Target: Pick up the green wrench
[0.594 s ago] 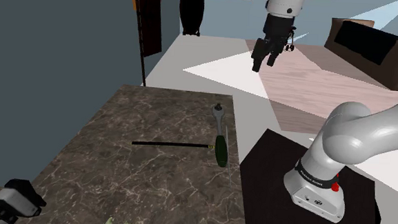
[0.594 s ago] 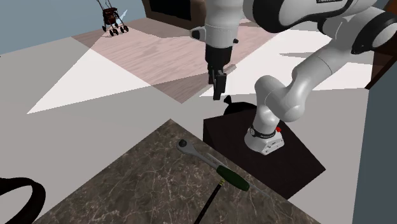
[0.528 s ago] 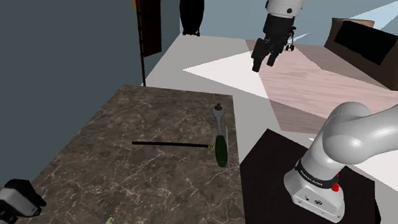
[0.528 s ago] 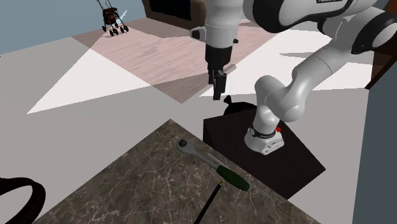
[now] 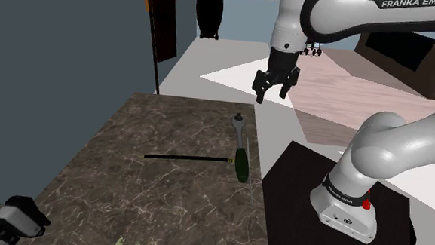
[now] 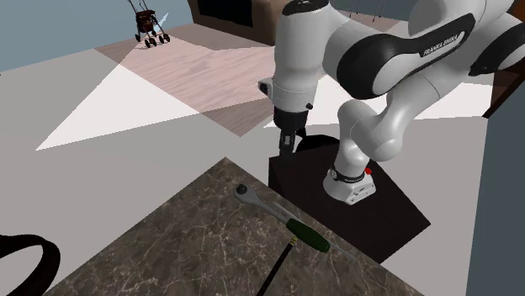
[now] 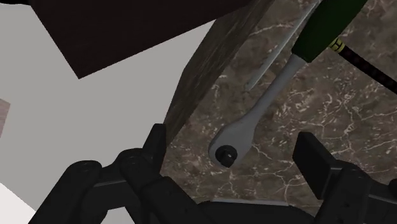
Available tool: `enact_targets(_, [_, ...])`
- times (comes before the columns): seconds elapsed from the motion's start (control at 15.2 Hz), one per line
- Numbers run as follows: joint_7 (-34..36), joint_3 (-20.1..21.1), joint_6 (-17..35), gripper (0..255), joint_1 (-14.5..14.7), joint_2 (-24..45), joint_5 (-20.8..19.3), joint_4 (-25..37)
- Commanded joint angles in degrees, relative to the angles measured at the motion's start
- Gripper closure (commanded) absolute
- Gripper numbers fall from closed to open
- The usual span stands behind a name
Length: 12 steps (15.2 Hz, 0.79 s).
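even, flat render light, sharp throughout, with pale wedge-shaped patches across the floor [image 6: 126, 101]

one arm [image 5: 326, 13] carries one gripper [image 5: 271, 94] with two black fingers [image 7: 312, 156]. below the hand lies one wrench [image 5: 241, 153] with a green handle and a grey head, and just beside that handle lies one thin black rod [image 5: 186, 157]. both rest on one dark marbled table [image 5: 130, 197], next to one dark box stand [image 5: 296, 189]. well beyond the hand, on the floor, is one small wheeled cart [image 6: 150, 25]. at the table end farthest from the hand sits one black-and-white object [image 5: 12, 221].
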Motion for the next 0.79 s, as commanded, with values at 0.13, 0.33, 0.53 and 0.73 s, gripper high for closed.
enact_targets(0.13, [11.5,6.2,6.3,0,-1.4,3.2,3.6,-3.2])
enact_targets(0.33, [20.0,11.2,11.4,0,-2.7,7.5,6.0,-4.3])
enact_targets(0.53, [28.7,16.2,16.8,0,-4.6,13.0,7.5,-4.3])
enact_targets(0.73, [33.3,19.0,20.6,0,-5.8,16.7,7.9,-4.5])
